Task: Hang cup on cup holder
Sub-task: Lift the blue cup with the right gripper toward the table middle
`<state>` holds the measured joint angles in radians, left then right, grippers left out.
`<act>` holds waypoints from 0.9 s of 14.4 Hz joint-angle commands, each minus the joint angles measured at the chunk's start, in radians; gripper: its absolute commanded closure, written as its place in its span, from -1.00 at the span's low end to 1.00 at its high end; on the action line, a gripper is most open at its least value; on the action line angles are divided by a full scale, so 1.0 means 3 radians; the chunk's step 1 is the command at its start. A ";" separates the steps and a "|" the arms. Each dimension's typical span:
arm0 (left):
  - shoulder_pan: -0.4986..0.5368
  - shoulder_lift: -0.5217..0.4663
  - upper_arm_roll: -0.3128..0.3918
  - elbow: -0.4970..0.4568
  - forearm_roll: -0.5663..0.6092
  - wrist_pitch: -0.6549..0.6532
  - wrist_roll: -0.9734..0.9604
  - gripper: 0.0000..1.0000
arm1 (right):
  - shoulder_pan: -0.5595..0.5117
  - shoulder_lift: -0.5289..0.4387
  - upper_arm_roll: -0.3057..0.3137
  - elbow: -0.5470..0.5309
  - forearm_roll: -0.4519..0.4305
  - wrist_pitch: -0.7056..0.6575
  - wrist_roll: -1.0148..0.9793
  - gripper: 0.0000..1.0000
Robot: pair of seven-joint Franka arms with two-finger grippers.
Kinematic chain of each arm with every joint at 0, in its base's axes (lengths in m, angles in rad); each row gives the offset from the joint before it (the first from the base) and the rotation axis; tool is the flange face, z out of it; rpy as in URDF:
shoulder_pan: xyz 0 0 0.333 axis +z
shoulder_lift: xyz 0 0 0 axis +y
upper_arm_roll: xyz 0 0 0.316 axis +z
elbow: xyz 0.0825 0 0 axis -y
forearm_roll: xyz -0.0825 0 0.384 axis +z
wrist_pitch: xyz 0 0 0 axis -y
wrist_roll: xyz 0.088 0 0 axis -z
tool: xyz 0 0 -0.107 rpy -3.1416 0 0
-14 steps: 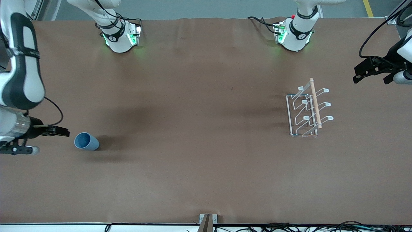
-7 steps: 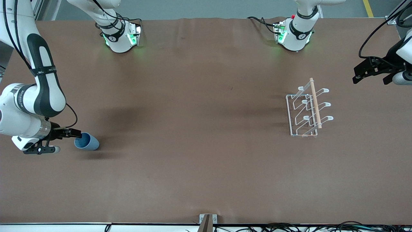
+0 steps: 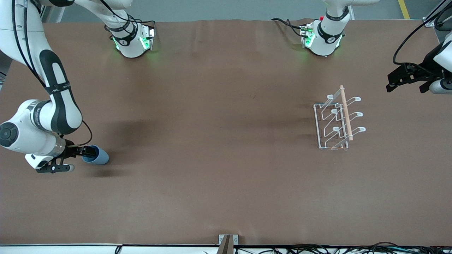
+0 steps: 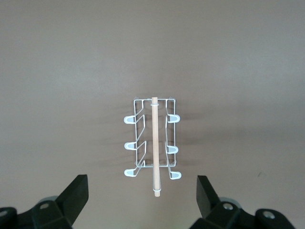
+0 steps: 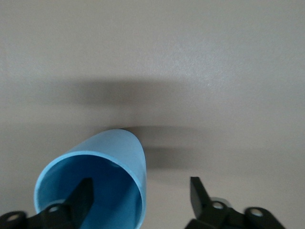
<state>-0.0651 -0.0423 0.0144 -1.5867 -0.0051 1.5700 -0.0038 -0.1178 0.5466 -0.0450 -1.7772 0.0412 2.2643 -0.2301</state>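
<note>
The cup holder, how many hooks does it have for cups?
6. The cup holder has three white looped prongs down each side of its wooden rod. All six show in the left wrist view; none looks hidden.

A light-blue cup (image 3: 96,155) is seen standing upright near the surface's edge at the right arm's end, its open mouth facing up. A white wire holder (image 3: 337,121) with a wooden rod stands upright toward the left arm's end.
</note>
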 commanded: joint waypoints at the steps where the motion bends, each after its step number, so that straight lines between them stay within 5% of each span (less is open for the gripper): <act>1: 0.0002 0.0008 -0.0012 0.0017 0.0017 -0.0013 0.0002 -1.00 | -0.0016 -0.0007 0.0017 -0.0038 0.0057 0.0045 -0.0051 0.15; 5: -0.0003 0.0008 -0.0012 0.0017 0.0017 -0.0018 0.0002 -1.00 | -0.0021 0.0039 0.0017 -0.0023 0.0128 0.0035 -0.0026 0.98; 13: -0.0003 0.0008 -0.0012 0.0022 0.0017 -0.0018 0.0013 -1.00 | 0.0045 -0.0185 0.0053 0.0161 0.0185 -0.0383 0.0005 0.99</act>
<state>-0.0654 -0.0416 0.0138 -1.5869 -0.0051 1.5700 -0.0036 -0.1160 0.5469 -0.0402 -1.7474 0.0793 2.2263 -0.2301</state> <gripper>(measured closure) 0.000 0.952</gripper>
